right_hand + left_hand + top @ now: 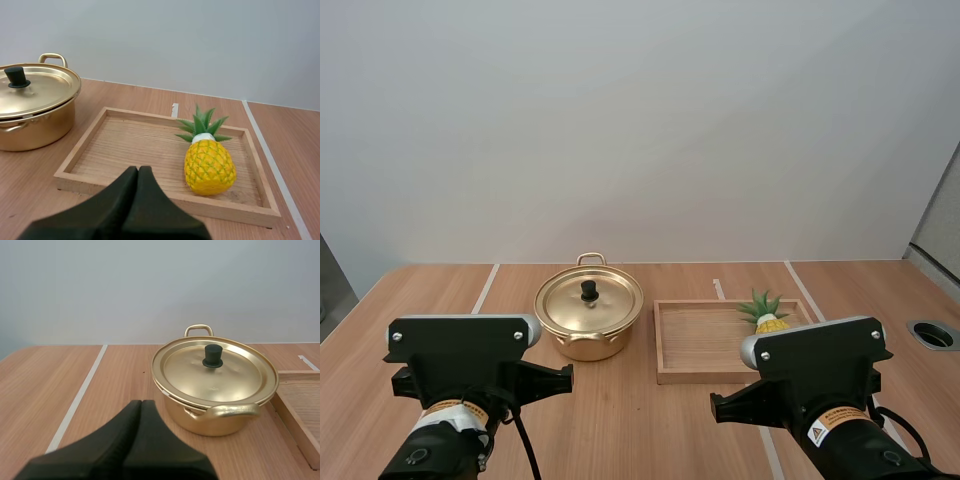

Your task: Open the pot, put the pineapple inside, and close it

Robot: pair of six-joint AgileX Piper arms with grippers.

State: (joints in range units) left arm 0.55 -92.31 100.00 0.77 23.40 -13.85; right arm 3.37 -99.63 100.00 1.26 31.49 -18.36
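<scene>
Both pairs pressed together, your left fingers (127, 427) face the lidded pot (215, 420), your right fingers (125, 192) the pineapple (209, 167): one job each.

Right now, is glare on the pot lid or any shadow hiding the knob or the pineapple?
No. Left wrist view: the lid shows only a soft sheen, and the black knob is sharp. Right wrist view: the pineapple is evenly lit, with a faint shadow on the tray. High view: even light, no hard shadows.

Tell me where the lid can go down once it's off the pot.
Bare table left of the pot, past the white line; also the wooden tray, between its pot-side wall and the pineapple. Crowded: the narrow gap between pot and tray, and the pineapple's end.
</scene>
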